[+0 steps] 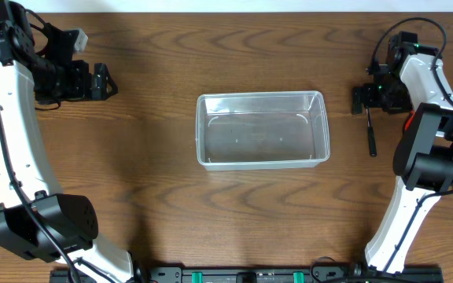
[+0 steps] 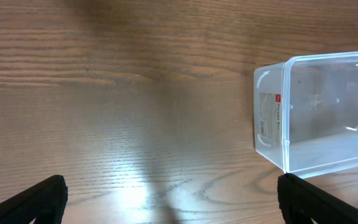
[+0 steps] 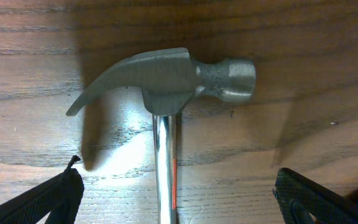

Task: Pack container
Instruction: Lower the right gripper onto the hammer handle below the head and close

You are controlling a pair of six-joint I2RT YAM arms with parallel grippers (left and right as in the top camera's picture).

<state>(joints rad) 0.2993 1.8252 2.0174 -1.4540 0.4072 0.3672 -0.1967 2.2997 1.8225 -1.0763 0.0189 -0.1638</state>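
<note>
Bearing clear container [image 1: 259, 96]: brown woodgrain tbl [image 1: 156, 212].

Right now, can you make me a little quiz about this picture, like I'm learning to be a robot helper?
1. True or false: the container already has a tool inside it.
2. Pick one: which tool lies below the right arm's jaws? A. hammer B. scissors C. spoon
3. Fill the gap: the right arm's jaws stand ____ , one on each side of the handle, not gripping it.

Key: 1 false, it looks empty. 2 A. 3 open.
</note>
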